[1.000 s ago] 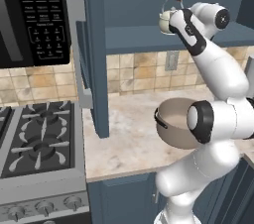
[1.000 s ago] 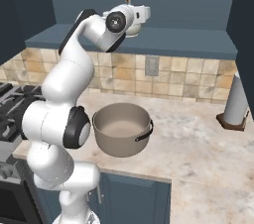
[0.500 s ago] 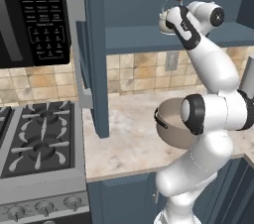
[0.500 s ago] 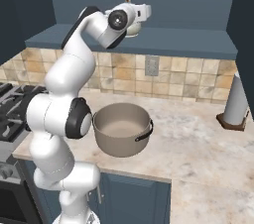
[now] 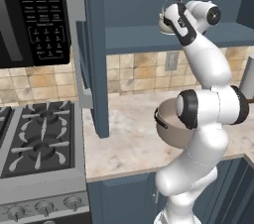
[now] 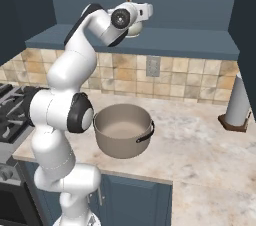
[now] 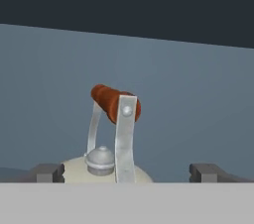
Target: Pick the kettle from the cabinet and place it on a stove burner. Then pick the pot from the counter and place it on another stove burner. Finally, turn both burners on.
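Reaching up into the cabinet [image 5: 94, 44], the pincer [image 7: 127, 172] stands released, its two tips spread wide either side of the kettle [image 7: 106, 167]. That kettle sits on the shelf just ahead, between the tips, its wooden bar running slantwise away above them. Farther back is the cabinet's rear wall.

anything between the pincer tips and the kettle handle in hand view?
Nothing. In the hand view the kettle sits between the open pincer fingertips, its wooden bar above them, bare gaps either side.
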### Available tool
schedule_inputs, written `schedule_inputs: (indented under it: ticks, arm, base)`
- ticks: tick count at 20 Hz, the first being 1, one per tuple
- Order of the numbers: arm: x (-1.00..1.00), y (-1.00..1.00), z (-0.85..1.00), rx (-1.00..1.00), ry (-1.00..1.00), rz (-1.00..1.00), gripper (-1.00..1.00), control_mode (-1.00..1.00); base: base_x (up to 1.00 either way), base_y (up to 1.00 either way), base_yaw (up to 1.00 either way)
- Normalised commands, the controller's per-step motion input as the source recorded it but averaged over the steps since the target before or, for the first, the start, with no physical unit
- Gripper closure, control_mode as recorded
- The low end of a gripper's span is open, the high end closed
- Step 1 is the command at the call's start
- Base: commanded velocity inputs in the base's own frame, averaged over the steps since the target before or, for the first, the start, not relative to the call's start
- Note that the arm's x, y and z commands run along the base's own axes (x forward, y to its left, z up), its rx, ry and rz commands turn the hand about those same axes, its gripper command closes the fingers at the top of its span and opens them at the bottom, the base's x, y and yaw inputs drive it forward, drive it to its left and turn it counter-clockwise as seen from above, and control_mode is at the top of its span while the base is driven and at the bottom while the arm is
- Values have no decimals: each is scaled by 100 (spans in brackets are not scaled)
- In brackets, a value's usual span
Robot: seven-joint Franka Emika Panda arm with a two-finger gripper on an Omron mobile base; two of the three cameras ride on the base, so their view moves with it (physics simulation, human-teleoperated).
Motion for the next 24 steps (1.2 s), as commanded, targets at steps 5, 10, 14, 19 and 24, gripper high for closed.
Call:
schedule_inputs:
  ticks: [5, 10, 14, 19, 24]
  arm:
    - [13, 0, 0, 0, 0, 1, 100, -100]
    - [17, 2, 0, 0, 0, 1, 100, -100]
    - [9, 0, 0, 0, 0, 0, 100, -100]
    - [0, 0, 0, 0, 0, 0, 100, -100]
    - [0, 0, 0, 0, 0, 0, 100, -100]
  base:
    - [0, 0, 0]
    - [0, 0, 0]
    - [0, 0, 0]
    - [0, 0, 0]
    - [0, 0, 0]
